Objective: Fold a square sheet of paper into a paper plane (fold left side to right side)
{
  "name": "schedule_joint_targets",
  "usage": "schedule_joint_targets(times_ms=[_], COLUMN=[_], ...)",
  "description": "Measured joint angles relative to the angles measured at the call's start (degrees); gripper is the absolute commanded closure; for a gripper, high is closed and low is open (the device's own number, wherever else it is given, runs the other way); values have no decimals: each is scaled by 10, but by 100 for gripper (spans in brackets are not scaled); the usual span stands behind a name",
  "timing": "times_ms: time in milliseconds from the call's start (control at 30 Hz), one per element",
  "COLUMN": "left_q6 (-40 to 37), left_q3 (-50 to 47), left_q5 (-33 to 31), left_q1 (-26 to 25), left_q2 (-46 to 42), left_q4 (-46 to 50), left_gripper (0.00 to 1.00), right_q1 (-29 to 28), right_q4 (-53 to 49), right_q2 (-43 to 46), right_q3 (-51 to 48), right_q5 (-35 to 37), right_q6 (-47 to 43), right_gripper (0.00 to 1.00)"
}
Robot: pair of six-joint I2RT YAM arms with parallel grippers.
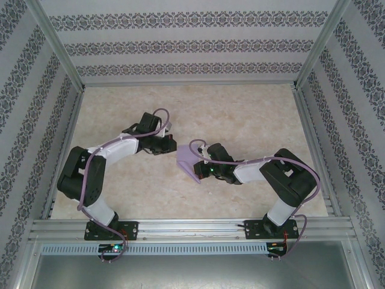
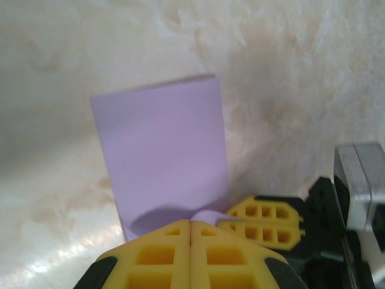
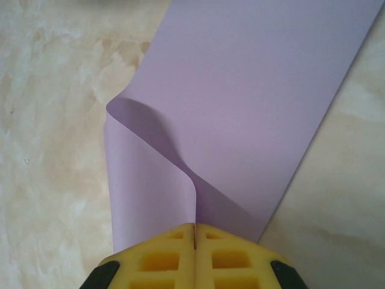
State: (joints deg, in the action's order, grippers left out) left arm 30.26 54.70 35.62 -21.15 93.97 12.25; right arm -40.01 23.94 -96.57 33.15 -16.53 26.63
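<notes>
Marbled beige tabletop point(image 1: 252, 114) lies under both arms, boxed in by patterned walls point(image 1: 180, 45). Close to the right wrist camera, the right gripper point(image 3: 195, 236) is clamped on a raised curl of the square sheet of paper point(image 3: 252, 102), whose far end is cut off by the frame. The left gripper point(image 2: 190, 232) has its jaws pressed together at the sheet's edge. That edge is hidden behind them, so whether they pinch paper is unclear. From above, the sheet lies mid-table between the two grippers.
</notes>
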Motion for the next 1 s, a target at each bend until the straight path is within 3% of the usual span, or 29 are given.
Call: schedule_joint_targets(times_ms=[267,600,1000], left_q6=[83,123,146], left_q3=[-117,-110,-104], left_q5=[68,81,81], left_q1=[-13,-62,-73], left_q2=[-14,34,64], left_q4=[-107,-175,-214], left_gripper=[96,98,99], right_q1=[0,0,0], right_q4=[11,11,11], right_q2=[-6,-6,-6], right_q3=[0,0,0], right_q5=[-5,-7,-7], right_q6=[0,0,0], right_gripper=[100,100,100])
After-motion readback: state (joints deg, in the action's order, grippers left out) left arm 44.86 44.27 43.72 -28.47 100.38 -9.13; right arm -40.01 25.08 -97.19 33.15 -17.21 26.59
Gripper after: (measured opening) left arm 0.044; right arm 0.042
